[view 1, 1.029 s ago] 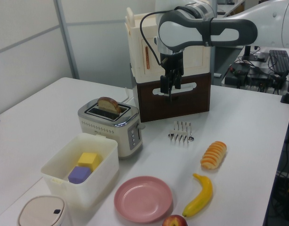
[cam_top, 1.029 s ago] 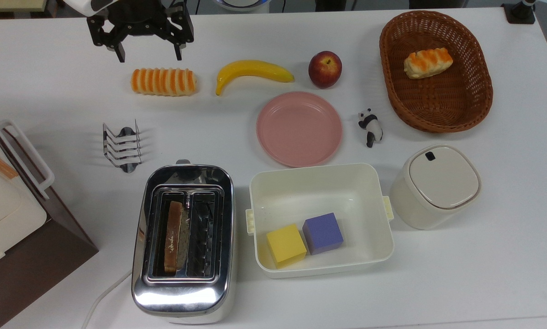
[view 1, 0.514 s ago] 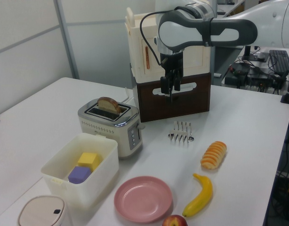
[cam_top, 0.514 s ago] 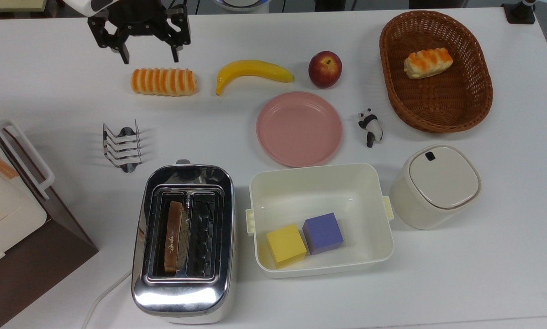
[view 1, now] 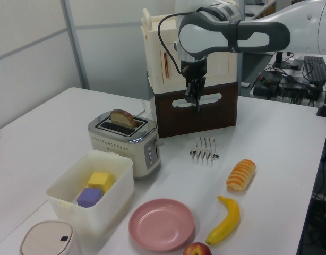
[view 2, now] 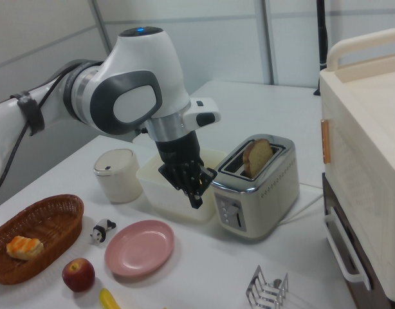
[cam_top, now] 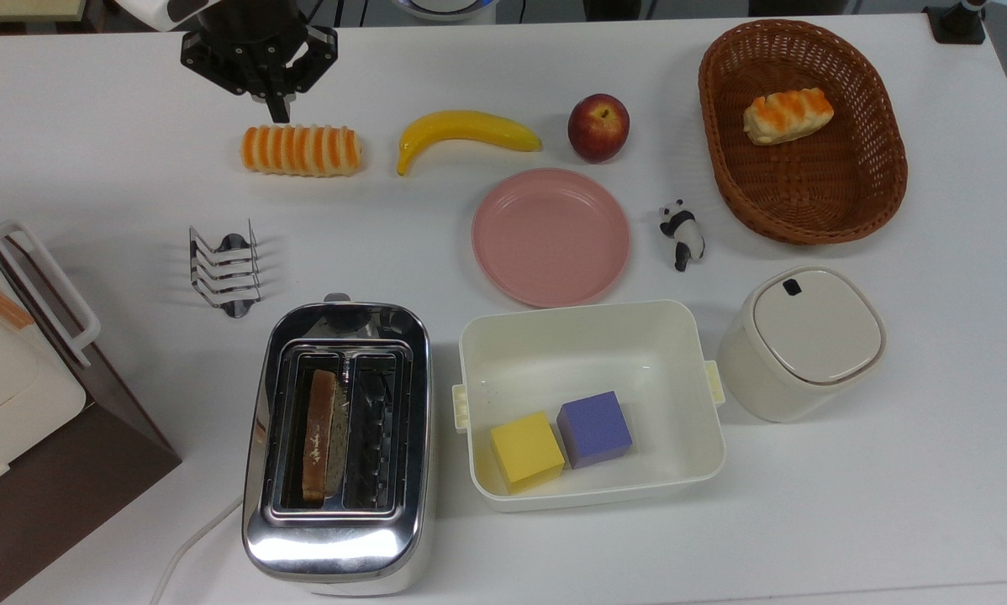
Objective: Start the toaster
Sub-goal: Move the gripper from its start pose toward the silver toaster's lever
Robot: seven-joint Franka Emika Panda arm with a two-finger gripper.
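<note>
Hovering above the striped bread roll at the table's far edge in the top view, the gripper has its fingers pressed together, holding nothing. The chrome toaster, a bread slice in one slot, stands well apart, beside the white bin.

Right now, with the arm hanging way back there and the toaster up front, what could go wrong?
1. The fingers look shut and hover high near the striped bread roll, far from the toaster. On the way, the wire rack might get clipped.
2. The lever knob is small; a push could slip off it.
3. The chrome toaster might slide instead of latching, nudging the white bin beside it.
</note>
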